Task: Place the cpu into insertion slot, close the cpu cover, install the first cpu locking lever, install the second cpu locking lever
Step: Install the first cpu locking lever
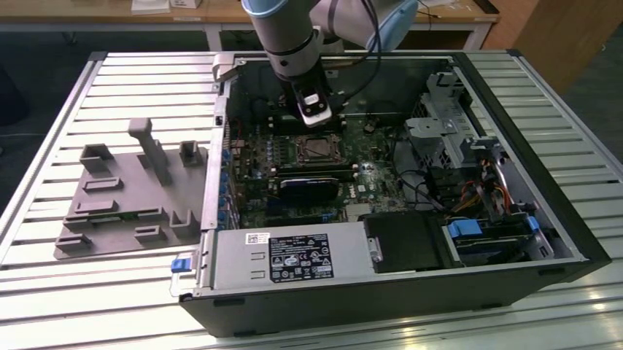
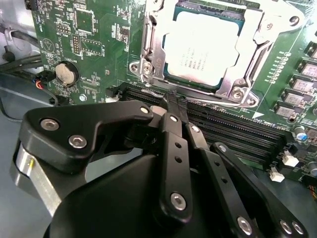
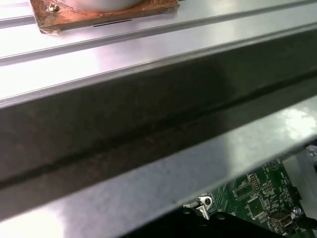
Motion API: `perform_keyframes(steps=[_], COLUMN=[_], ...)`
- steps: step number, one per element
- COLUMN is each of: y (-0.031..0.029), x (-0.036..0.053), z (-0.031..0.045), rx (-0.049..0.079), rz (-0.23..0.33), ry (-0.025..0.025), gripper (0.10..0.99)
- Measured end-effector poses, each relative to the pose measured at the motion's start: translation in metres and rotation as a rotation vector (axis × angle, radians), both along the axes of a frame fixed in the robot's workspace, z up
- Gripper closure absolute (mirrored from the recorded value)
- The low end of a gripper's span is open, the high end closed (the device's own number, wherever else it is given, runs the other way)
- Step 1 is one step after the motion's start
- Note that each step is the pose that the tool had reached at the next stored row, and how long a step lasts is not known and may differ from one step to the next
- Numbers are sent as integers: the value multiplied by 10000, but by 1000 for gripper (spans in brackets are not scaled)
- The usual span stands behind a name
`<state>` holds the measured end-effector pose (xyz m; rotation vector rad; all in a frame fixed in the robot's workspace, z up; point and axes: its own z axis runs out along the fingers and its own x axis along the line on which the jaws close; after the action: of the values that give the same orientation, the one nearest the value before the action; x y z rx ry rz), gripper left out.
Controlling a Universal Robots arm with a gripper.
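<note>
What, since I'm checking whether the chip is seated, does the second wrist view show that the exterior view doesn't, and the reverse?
Second wrist view: up close, the pale-topped cpu sits framed by the cpu cover. The gripper has its fingers drawn together near the cover's edge, by the black memory slots, and there is a coin cell on the board.
Exterior view: the whole computer case, its power supply, the grey fixture tray beside it and the slatted table.
Both: the insertion slot on the green motherboard, with the arm above it.
</note>
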<state>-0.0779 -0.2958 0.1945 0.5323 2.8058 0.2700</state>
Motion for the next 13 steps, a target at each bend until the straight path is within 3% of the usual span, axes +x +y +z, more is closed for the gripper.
perform_keyframes(steps=[13], y=[0], x=[-1], z=[-40], rx=[-9], rz=[-85], ry=[-51], gripper=[980])
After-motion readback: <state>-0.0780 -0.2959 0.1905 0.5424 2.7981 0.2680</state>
